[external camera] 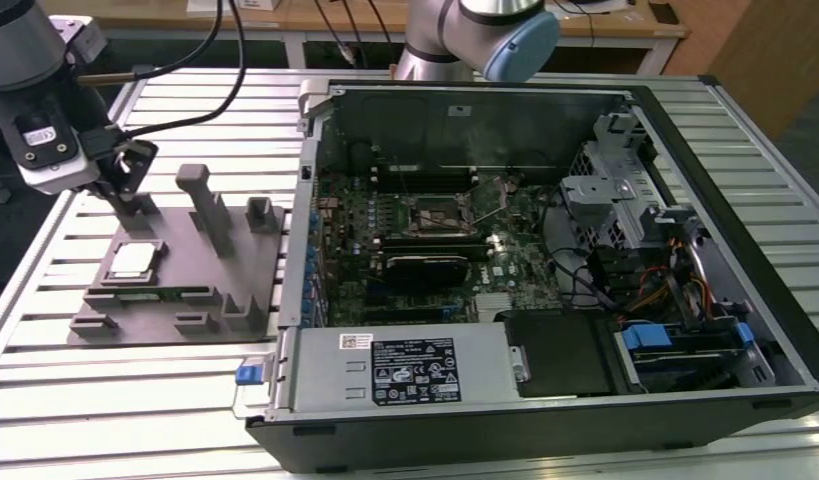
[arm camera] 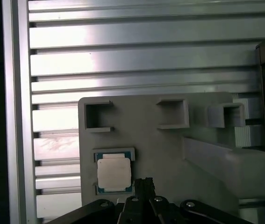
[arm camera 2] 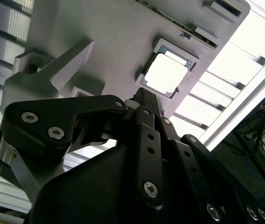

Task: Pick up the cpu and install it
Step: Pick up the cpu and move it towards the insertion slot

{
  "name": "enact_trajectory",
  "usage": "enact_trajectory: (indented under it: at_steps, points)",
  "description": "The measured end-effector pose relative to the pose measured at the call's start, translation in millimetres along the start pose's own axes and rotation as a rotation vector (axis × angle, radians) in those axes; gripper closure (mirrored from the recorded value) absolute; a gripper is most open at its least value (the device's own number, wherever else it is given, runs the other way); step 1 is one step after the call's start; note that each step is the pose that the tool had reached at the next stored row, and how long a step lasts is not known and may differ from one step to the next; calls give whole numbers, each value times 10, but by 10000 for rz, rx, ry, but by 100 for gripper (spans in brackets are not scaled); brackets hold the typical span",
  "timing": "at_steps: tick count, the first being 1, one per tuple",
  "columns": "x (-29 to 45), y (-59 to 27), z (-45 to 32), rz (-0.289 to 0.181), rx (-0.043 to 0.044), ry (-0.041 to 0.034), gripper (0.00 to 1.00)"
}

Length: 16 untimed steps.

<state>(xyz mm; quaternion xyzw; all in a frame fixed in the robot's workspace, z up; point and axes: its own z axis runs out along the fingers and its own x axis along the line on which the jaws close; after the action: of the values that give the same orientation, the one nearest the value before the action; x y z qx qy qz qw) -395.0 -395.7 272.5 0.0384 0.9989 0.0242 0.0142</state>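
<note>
Grey moulded plastic forms the fixture tray [external camera: 182,262], which lies flat on the ribbed aluminium table [external camera: 102,390] at the exterior view's left of the open black computer case [external camera: 763,260]. Blocky uprights rise from the tray; the tallest post [external camera: 204,205] stands between the cpu's recess and the case wall. Inside the case, a green motherboard carries a bare square socket [external camera: 436,213], with a labelled silver power supply [external camera: 396,365] in front of it.

The cpu [external camera: 132,260], a flat square with a pale matte metal lid and a thin darker rim, sits in a square recess of the tray. The gripper [external camera: 125,207] hangs just beside it and above the tray, touching nothing. In the first wrist view its black fingertips [arm camera: 144,183] look clenched together, gripping nothing, with the chip just beside them.
</note>
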Motion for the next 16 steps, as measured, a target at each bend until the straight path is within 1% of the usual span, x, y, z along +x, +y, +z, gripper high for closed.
enact_trajectory:
  at_steps: [16]
  points:
    - [93, -14, 131, -1, 0, 0, 89]
